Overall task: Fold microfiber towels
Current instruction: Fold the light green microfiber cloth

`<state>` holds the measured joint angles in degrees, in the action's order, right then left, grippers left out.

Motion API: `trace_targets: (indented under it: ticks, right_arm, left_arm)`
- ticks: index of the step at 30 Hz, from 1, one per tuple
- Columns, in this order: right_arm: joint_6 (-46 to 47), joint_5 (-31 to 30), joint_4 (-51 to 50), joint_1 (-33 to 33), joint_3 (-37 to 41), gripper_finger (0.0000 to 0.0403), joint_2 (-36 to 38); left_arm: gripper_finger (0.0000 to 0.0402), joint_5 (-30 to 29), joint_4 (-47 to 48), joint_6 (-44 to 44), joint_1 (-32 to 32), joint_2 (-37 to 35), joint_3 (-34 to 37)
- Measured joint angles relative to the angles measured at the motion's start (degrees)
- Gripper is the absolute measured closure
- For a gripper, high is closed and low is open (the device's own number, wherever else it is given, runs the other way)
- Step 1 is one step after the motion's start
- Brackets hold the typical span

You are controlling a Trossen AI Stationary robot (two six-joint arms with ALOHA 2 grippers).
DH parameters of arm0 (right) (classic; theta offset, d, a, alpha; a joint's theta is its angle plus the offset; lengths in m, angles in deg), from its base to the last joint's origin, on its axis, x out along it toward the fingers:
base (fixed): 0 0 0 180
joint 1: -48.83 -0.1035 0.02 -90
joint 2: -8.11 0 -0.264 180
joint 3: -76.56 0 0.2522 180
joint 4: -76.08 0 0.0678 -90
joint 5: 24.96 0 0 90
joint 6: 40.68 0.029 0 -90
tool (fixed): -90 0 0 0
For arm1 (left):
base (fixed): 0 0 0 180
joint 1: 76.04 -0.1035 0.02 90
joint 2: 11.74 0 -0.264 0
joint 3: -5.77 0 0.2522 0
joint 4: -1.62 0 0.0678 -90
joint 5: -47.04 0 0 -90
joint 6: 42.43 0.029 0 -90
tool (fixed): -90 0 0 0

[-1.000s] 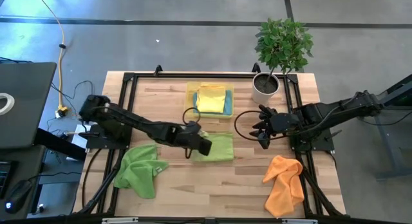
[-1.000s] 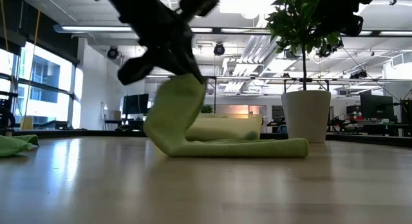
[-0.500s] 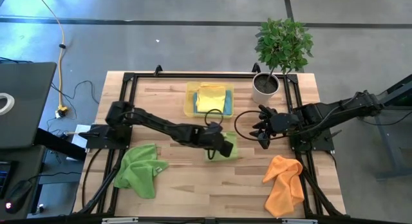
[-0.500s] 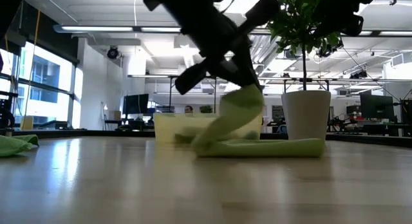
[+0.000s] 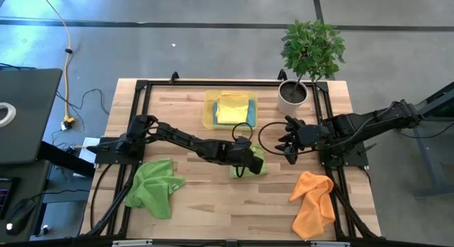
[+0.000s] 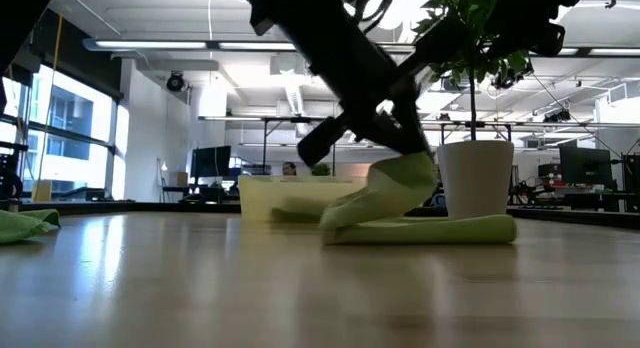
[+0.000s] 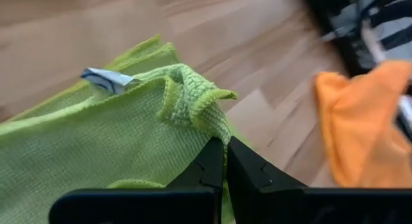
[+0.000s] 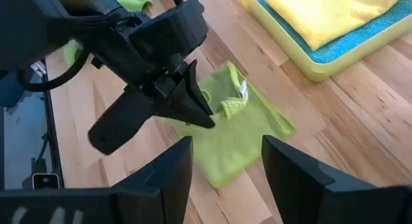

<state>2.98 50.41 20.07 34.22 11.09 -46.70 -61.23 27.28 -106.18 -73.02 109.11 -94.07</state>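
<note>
The left tool [image 7: 225,161], clamped shut on a corner of the green towel [image 5: 248,164] lying beneath it on the counter [image 5: 213,204], should lay that corner square onto the far edge before letting go.

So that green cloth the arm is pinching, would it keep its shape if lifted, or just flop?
Probably flop: where the left gripper is shut on the green towel, the corner bunches and the rest drapes onto the table. It looks light, since that thin pinch raises it. Its fuzzy weave likely drags rather than slides.
</note>
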Motion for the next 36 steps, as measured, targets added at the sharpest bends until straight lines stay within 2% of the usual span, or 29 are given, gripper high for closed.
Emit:
trace_targets:
  ticks: [9,19,25,31,33,36]
  right_arm:
    - [-0.13,-0.02,0.08,0.0,0.0,0.0224,0.0]
    - [-0.13,-0.02,0.09,0.0,0.0,0.0224,0.0]
    - [0.73,-0.02,-0.11,0.0,0.0,0.0224,0.0]
    - [8.88,-0.02,-10.64,0.0,0.02,0.0224,-0.97]
    - [8.71,-0.02,-13.45,0.0,0.02,0.0224,-2.07]
    - [3.7,0.06,-12.29,-0.12,0.02,0.0224,-3.89]
  left_arm:
    - [0.0401,-3.22,0.69,2.47,-1.0,1.02,-2.13]
    - [0.0401,-3.57,-10.66,9.08,-2.01,3.73,-2.24]
    - [0.0401,-3.33,-12.99,10.52,-2.01,5.35,-2.15]
    - [0.0401,-2.45,-13.11,11.39,-1.86,5.01,-2.17]
    - [0.0401,-1.48,-13.61,11.43,-1.72,4.58,-2.21]
    - [0.0401,0.33,-13.23,11.45,-1.32,3.9,-2.23]
